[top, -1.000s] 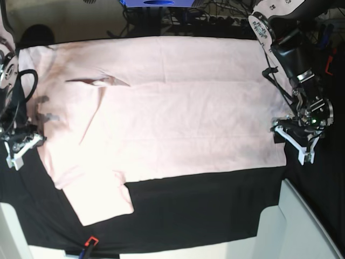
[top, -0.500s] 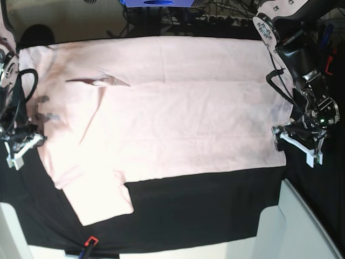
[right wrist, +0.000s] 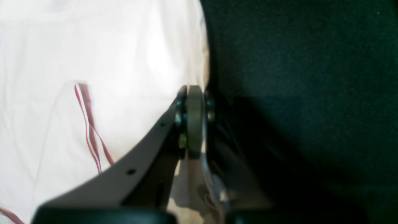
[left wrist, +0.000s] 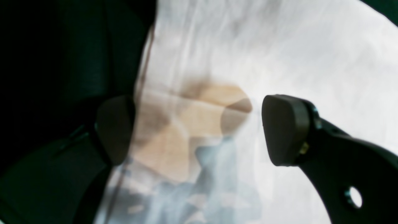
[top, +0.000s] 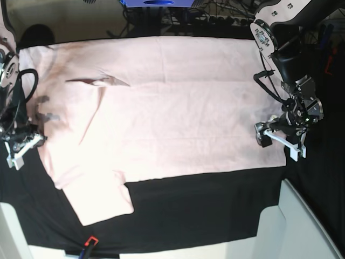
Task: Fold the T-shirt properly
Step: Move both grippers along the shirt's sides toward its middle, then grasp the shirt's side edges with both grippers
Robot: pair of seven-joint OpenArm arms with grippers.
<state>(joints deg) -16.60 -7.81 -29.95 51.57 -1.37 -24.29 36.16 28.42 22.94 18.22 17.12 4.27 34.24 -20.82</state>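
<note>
Right pincer [top: 16, 152] at far left of base view, clenched, jaws pressed together at shirt [top: 172, 102] edge; whether cloth is pinched, cannot tell. Shirt spread flat on black-covered desk [top: 205, 210], pale pink, plain side up, one sleeve [top: 99, 199] sticking toward near edge. Small fold near collar end [top: 99, 82]. Left pincer [top: 279, 141] at right, released, jaws wide apart, straddling shirt hem: one pad [left wrist: 286, 129] over cloth, other [left wrist: 115, 129] over black desk.
</note>
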